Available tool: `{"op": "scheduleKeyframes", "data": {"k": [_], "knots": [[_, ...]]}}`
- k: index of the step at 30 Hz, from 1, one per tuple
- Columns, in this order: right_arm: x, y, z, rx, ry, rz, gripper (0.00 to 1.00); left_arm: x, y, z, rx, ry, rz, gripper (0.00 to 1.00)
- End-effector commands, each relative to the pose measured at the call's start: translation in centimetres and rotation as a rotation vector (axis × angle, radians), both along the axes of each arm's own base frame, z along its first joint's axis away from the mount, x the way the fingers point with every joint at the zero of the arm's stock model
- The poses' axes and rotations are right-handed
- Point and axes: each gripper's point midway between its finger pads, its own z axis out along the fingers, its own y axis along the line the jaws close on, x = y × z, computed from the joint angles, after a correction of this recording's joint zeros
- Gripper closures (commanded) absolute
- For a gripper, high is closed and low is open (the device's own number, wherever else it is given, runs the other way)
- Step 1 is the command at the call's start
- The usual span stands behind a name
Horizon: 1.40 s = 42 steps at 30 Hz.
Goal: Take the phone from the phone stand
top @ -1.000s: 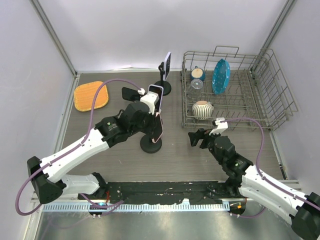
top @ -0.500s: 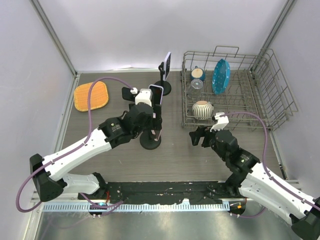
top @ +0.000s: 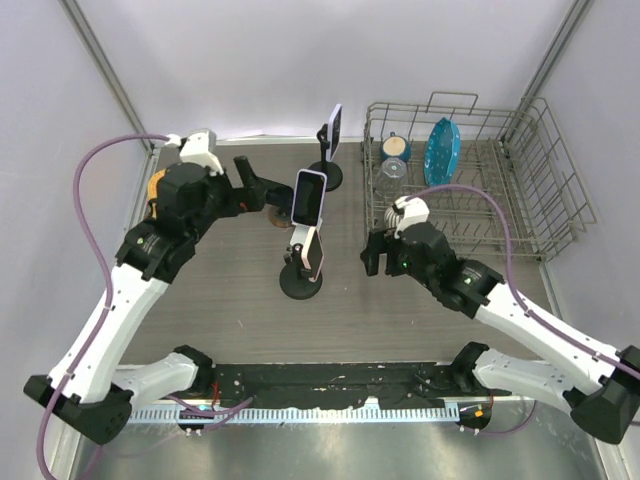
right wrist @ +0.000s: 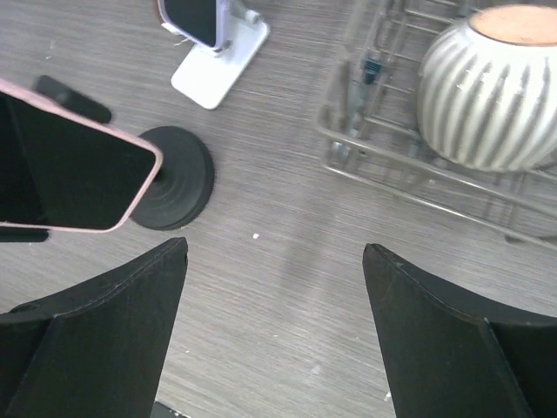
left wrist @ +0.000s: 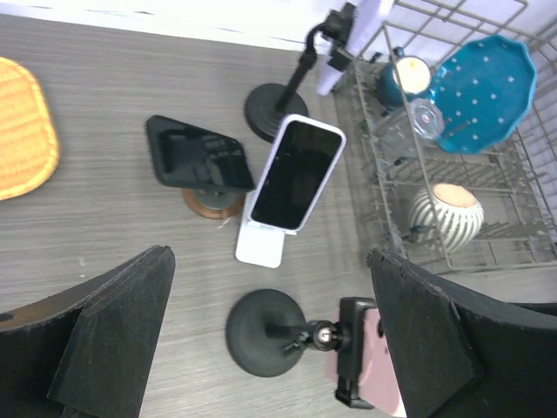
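No legible text — nothing readable.

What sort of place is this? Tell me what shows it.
Probably a robot test cell, not a real kitchen: plain white panel walls enclose the table, a left arm and a right arm are bolted at its near edge, and a wire dish rack stands beside several phone stands.

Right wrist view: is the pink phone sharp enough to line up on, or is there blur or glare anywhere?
Right wrist: the pink phone is sharp but cropped by the left edge, its screen dark without glare; the right gripper is soft, featureless black. Left wrist: the strip beyond the table is washed out white. Top external: evenly lit, shadows faint.
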Motion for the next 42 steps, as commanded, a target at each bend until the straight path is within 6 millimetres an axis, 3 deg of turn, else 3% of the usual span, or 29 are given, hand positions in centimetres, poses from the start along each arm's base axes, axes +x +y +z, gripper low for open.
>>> {"op": "scheduleKeyframes", "data": {"k": [1, 2, 3, 5, 6, 8, 12, 15, 18, 19, 20, 27, 42], "knots": [[-0.3, 3.7, 4.5, 0.005, -0.069, 0.060, 0.12, -1.3, 2.2, -2.2, 0.083, 0.003, -0.021, 0.00], [-0.1, 4.5, 4.0, -0.038, -0.065, 0.054, 0.12, -1.8, 3.1, -1.5, 0.073, -0.043, 0.004, 0.00], [-0.5, 5.7, 5.8, -0.042, -0.104, 0.056, 0.12, -2.0, 3.6, -3.6, 0.096, -0.018, 0.015, 0.00], [-0.6, 6.9, 5.5, -0.093, -0.088, 0.036, 0.11, -2.7, 4.8, -5.3, 0.125, -0.028, 0.046, 0.00], [-0.4, 7.3, 7.4, -0.081, -0.123, 0.004, 0.11, -2.8, 5.6, -5.8, 0.140, -0.032, 0.085, 0.00], [-1.4, 9.2, 8.3, -0.077, -0.139, 0.037, 0.11, -3.0, 6.6, -7.8, 0.178, -0.018, 0.110, 0.00], [-2.8, 12.8, 11.6, -0.037, -0.196, 0.078, 0.11, -3.6, 8.2, -8.4, 0.212, -0.030, 0.166, 0.00], [-3.6, 14.3, 13.0, -0.034, -0.236, 0.051, 0.11, -3.7, 7.8, -8.1, 0.187, -0.045, 0.156, 0.00], [-2.8, 14.7, 12.9, -0.039, -0.261, -0.067, 0.11, -3.8, 8.4, -7.7, 0.186, -0.059, 0.184, 0.00], [-2.5, 15.2, 11.7, -0.061, -0.246, -0.093, 0.11, -3.9, 8.8, -7.6, 0.192, -0.062, 0.201, 0.00], [-2.2, 15.0, 11.7, -0.072, -0.259, -0.132, 0.11, -4.0, 8.9, -7.6, 0.194, -0.064, 0.207, 0.00], [-0.7, 15.3, 10.0, -0.147, -0.306, -0.268, 0.12, -4.0, 8.4, -7.7, 0.178, -0.062, 0.183, 0.00], [-0.1, 16.3, 6.1, -0.215, -0.315, -0.307, 0.28, -3.9, 7.6, -8.1, 0.171, -0.051, 0.139, 0.00]]}}
